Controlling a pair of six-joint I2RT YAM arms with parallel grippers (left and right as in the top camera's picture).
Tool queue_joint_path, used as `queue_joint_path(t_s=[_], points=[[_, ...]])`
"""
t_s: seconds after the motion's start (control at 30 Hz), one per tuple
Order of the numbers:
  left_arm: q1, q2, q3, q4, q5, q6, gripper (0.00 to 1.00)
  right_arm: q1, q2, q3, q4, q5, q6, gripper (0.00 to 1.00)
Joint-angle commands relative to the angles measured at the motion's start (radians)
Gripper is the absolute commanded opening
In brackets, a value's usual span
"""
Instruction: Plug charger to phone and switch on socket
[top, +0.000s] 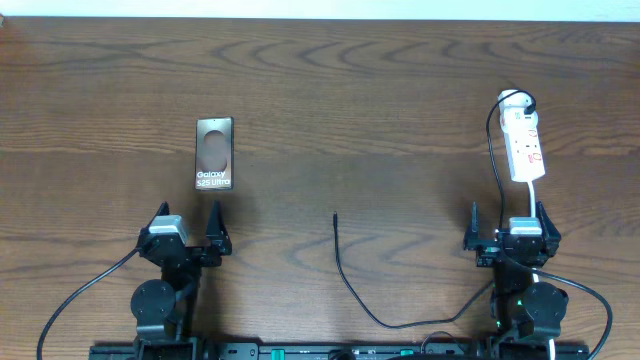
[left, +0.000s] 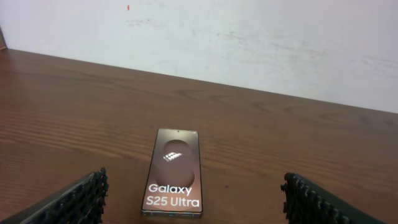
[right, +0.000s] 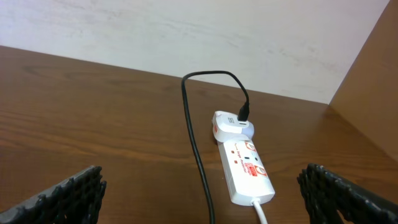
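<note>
With left fingers (left: 78, 199) and right fingers (right: 71, 193) apart and empty, the pick-up step appears pending: grasp the phone on the left of the desk (top: 400, 90) with the left gripper.

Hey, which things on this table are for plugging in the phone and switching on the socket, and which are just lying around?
For the job:
- phone
- charger cable
- socket strip
- white adapter sitting in the strip, black cable plugged into it

Just lying about:
- nothing seen; only the bare wooden table
</note>
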Motion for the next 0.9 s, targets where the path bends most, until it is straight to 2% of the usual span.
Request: queue_joint_path(t_s=[0.0,0.2,0.3,0.47,0.67,0.77,0.8,0.87], points=[[-0.005,-0.005,-0.021,-0.027,0.034,-0.001,0.88,0.010,-0.006,-0.001,-0.004,0.016,0.011,0.99],[-0.005,-0.005,-0.013,-0.029,0.097,-0.006,0.88,0.010,-0.006,-0.001,-0.004,0.016,0.011,0.99],[-0.005,0.020,0.027,-0.082,0.097,-0.006,0.88,0.010,-0.006,-0.001,-0.004,0.016,0.011,0.99],[-0.005,0.179,0.150,-0.087,0.096,-0.004,0.88,0.010,-0.006,-0.001,-0.004,0.016,0.011,0.99],[-0.005,0.535,0.414,-0.108,0.099,0.018,0.88,0.010,-0.006,-0.001,-0.004,0.016,0.011,0.99],[-0.005,0.721,0.567,-0.172,0.100,0.018,0.88,0.010,-0.006,-0.001,-0.004,0.016,0.011,0.99],[-0.005,0.861,0.695,-0.251,0.100,0.018,0.88,0.010,-0.005,-0.001,-0.004,0.016,0.011,0.99],[-0.005,0.988,0.817,-0.331,0.100,0.022,0.88,0.010,-0.005,-0.001,-0.004,0.016,0.011,0.99]])
